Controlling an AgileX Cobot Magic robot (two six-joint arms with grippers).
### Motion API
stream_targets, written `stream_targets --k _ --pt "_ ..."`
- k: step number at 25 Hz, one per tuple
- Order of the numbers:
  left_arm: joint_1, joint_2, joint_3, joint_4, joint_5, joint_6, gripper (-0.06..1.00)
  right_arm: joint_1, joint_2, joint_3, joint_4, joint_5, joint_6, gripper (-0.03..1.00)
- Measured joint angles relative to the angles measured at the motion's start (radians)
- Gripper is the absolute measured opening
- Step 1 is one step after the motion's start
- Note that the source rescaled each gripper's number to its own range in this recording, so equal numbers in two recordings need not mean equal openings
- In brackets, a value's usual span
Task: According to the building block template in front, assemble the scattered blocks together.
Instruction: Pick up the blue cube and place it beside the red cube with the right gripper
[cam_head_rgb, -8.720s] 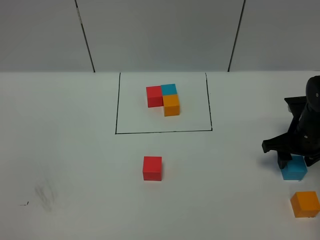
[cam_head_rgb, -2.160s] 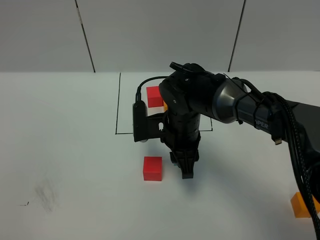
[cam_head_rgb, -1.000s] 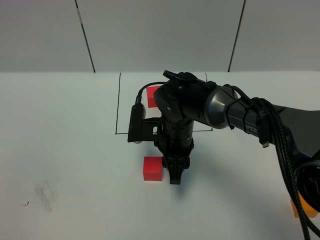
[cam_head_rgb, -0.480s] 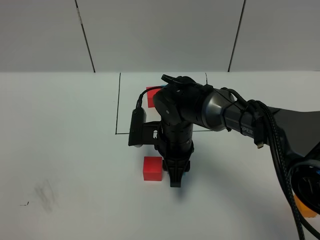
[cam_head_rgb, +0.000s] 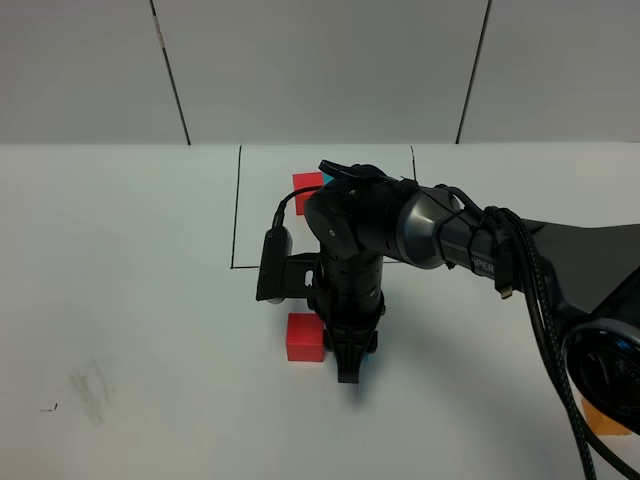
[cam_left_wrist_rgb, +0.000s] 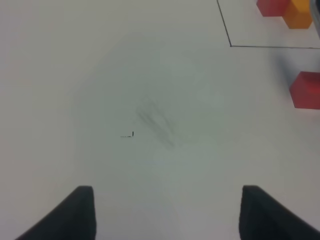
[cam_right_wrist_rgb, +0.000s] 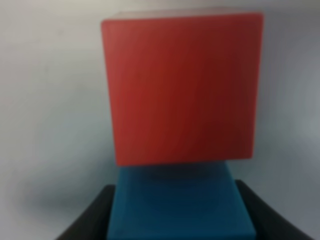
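The right pincer (cam_head_rgb: 346, 366) pinches the matte blue cube (cam_right_wrist_rgb: 177, 200), which seems to touch the right face of the plain matte red cube (cam_right_wrist_rgb: 182, 87) on the white bench (cam_head_rgb: 150, 300). The left pincer (cam_left_wrist_rgb: 167, 215), spread wide, hangs well left of the red cube. Beyond it lies the black-framed red, blue and orange cube template (cam_head_rgb: 306, 183).

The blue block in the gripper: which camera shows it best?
The right wrist view: the blue block fills the foreground between the dark fingers, next to the red block. The exterior high view shows only a blue sliver peeking past the arm. The left wrist view misses it.
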Motion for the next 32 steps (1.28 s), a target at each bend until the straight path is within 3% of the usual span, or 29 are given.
stream_targets --k 32 --pt "0.0 0.0 0.0 0.0 0.0 0.0 0.96 0.0 0.027 0.0 0.005 -0.04 0.007 0.02"
